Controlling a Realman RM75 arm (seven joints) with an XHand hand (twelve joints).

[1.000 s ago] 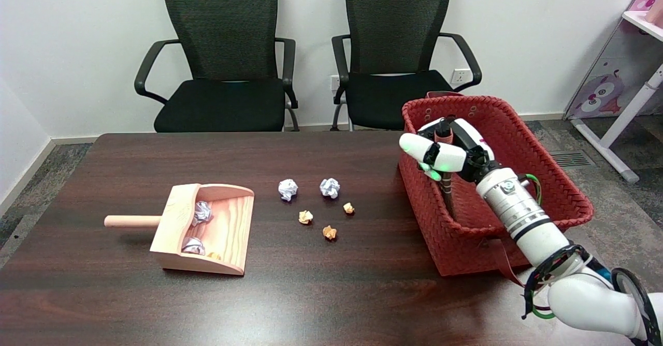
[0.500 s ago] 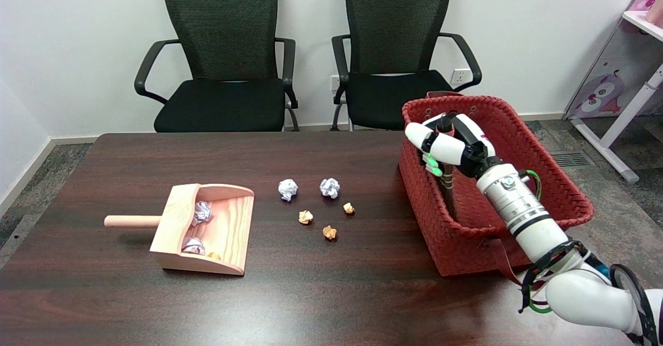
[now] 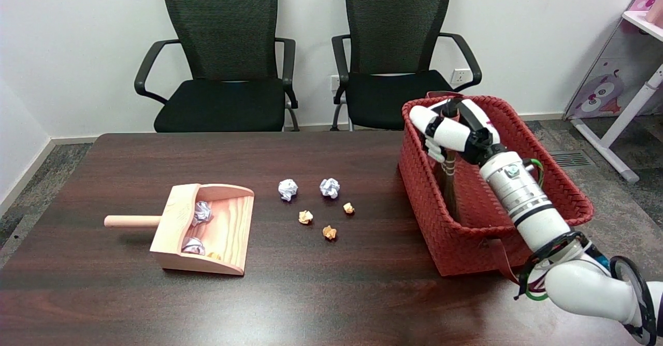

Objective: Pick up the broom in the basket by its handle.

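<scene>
- The fingers (image 3: 432,128) of the right hand (image 3: 456,128) were wrapped around the one broom (image 3: 449,183) at its handle, high up, with the handle's dark tip showing just above them.
- The broom stood nearly upright inside the single red woven basket (image 3: 549,180), long axis vertical, handle up and dark bristles down, close to the basket's left wall.
- The basket sat at the counter's (image 3: 331,294) right end, its right side reaching to or past the counter's edge; which one could not be told.
- Open room lay above the basket and to its left, with bare counter between it and the litter.
- Five crumpled paper balls lay loose mid-counter: two white paper balls (image 3: 288,189) and three small orange paper balls (image 3: 329,231), well apart from the basket.
- One wooden dustpan (image 3: 217,232) lay further left, handle pointing left, with two white paper balls visible inside.
- Two black office chairs (image 3: 222,51) stood behind the counter's far edge.
</scene>
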